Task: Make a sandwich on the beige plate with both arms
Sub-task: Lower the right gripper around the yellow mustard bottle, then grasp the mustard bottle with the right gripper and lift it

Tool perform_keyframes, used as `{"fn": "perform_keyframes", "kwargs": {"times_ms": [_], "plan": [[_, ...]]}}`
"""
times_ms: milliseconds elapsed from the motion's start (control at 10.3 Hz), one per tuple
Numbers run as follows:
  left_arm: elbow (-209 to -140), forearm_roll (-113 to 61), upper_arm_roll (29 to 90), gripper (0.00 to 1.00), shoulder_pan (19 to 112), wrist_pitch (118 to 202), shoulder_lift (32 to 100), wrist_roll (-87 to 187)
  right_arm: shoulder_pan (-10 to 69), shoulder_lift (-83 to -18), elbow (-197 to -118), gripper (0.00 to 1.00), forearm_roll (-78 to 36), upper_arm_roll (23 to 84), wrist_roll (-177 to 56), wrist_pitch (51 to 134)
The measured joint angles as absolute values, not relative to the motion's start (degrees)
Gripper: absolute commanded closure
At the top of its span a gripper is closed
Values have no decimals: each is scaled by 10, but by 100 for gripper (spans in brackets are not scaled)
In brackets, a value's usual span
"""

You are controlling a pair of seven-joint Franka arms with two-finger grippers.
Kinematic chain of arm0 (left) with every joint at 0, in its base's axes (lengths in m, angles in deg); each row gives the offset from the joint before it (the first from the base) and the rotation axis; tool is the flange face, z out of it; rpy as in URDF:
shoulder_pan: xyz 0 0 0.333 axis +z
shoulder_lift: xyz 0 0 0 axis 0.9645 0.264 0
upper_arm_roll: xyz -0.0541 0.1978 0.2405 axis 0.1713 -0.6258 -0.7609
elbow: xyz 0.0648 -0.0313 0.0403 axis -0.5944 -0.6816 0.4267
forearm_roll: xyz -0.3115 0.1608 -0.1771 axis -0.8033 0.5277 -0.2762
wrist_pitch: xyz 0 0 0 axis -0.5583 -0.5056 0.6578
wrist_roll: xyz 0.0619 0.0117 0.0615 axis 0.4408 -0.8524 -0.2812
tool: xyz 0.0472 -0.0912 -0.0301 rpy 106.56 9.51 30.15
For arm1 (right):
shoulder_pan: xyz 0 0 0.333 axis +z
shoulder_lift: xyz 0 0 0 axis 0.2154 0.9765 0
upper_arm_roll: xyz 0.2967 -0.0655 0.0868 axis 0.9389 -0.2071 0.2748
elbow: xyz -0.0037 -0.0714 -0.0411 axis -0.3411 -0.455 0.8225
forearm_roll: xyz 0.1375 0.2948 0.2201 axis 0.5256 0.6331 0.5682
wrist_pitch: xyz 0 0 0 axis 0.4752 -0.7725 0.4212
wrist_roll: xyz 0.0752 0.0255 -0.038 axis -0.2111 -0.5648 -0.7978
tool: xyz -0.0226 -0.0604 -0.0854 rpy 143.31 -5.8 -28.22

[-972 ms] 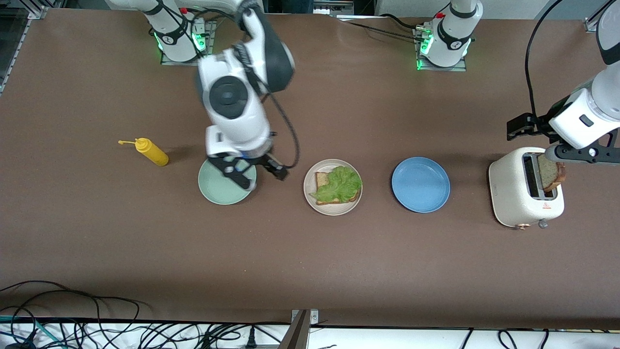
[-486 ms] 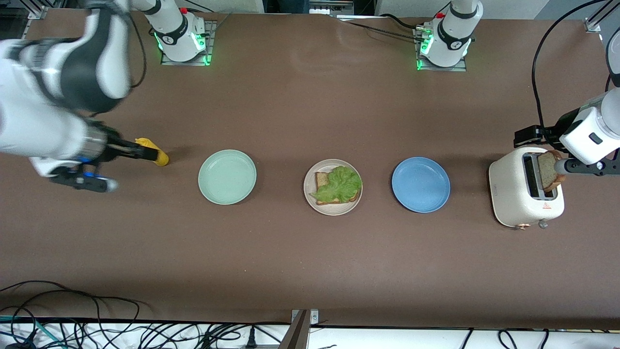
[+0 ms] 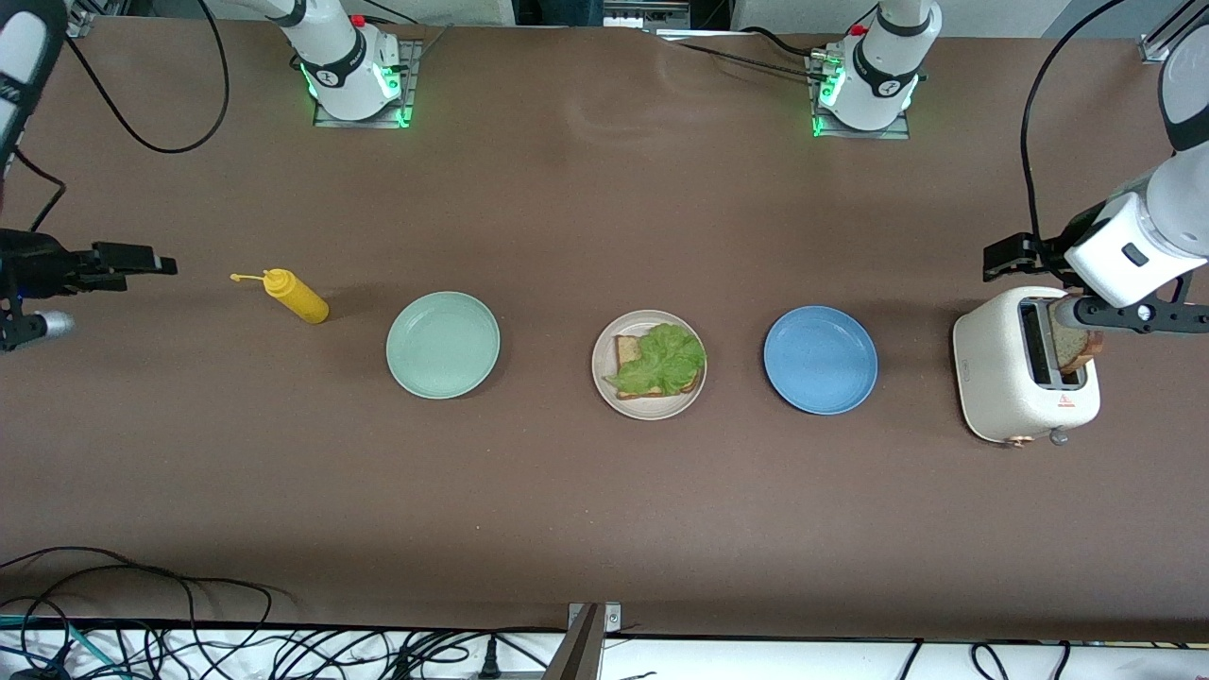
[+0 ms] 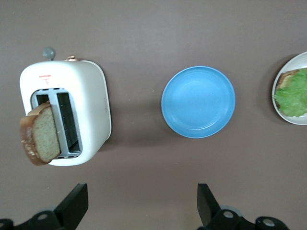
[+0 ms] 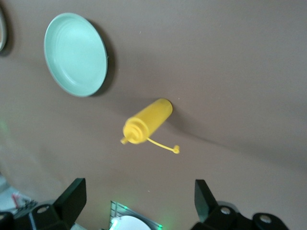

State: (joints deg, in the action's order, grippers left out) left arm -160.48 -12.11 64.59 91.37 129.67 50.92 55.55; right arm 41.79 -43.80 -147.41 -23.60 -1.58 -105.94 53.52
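Observation:
The beige plate [image 3: 614, 389] sits mid-table between two other plates. On it lies one brown-crusted bread slice [image 3: 626, 350] with a ruffled lettuce leaf [image 3: 663, 360] on top. A second bread slice [image 3: 1073, 344] stands tilted in the slot of a white toaster [image 3: 1003, 373] at the left arm's end. My left gripper [image 3: 1044, 283] is open and empty, high over the toaster. In the left wrist view it [image 4: 141, 206] looks down on the toaster [image 4: 91, 96], the slice [image 4: 42, 139] and the lettuce [image 4: 292, 93]. My right gripper [image 3: 111, 295] is open and empty at the right arm's end [image 5: 139, 201].
A mint-green plate [image 3: 443, 345] lies beside the beige plate toward the right arm's end, a blue plate [image 3: 820, 359] toward the left arm's end. A yellow mustard bottle [image 3: 297, 297] lies between the mint-green plate and my right gripper. Cables hang along the table edge nearest the front camera.
My right arm has swung from over the mint-green plate, past the mustard bottle, out to its end of the table. My left gripper has stayed over the toaster, shifting slightly.

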Motion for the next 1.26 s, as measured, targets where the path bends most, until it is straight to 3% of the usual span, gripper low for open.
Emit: {"fn": "perform_keyframes", "kwargs": {"times_ms": [486, 778, 972, 1264], "plan": [[-1604, -121, 661, 0, 906, 1290, 472, 556, 281, -388, -1535, 0, -158, 13, -1519, 536], [-1605, -131, 561, 0, 809, 1291, 470, 555, 141, -321, -1544, 0, -85, 142, -1711, 521], [-1608, -149, 538, 0, 798, 1296, 471, 555, 64, -287, -1543, 0, -61, 234, -1795, 520], [-1613, -149, 521, 0, 786, 1303, 471, 555, 46, -274, -1543, 0, -40, 261, -1892, 519]]}}
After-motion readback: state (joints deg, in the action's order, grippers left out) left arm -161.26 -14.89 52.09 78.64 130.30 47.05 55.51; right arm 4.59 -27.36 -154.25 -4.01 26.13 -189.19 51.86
